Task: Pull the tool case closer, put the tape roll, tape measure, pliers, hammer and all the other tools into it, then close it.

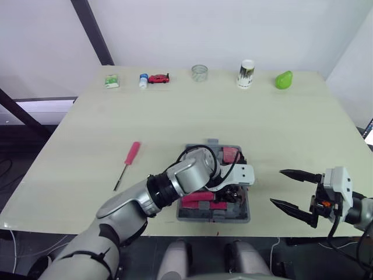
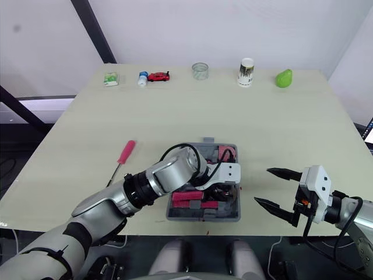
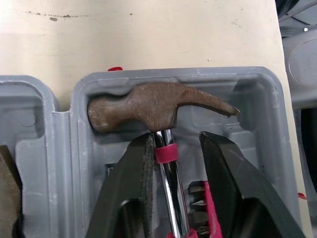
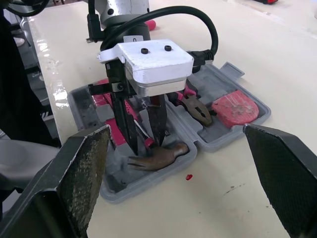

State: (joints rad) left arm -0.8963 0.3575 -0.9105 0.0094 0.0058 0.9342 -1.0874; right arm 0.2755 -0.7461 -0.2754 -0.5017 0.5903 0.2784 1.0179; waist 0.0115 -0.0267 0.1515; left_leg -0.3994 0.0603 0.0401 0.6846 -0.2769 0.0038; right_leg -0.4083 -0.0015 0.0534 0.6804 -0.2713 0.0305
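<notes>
From the head cameras: the open grey tool case (image 1: 245,216) sits at the near edge of the table (image 1: 291,116), just in front of the robot. The left arm sweeps in from the left, elbow bent and forearm crossing over the case. Its wrist is turned so the left gripper (image 1: 232,192) points down at a slant into the near half. Out to the right, the right arm is held low beyond the case. The right gripper (image 1: 278,187) hovers over the table's edge with its fingers spread wide, gripping nothing. A pink-handled screwdriver (image 1: 127,164) lies on the table well left of the case.

Left wrist camera now: the hammer (image 3: 158,106) lies in its moulded recess, rusty head across the end. The black fingers straddle the chrome shaft just below the pink collar, parted. One is against the shaft, the other stands clear of it.

Right wrist camera: the left gripper stands at a slant over the hammer. Pliers (image 4: 195,106) and a pink tape measure (image 4: 235,108) lie in the case's other half.
</notes>
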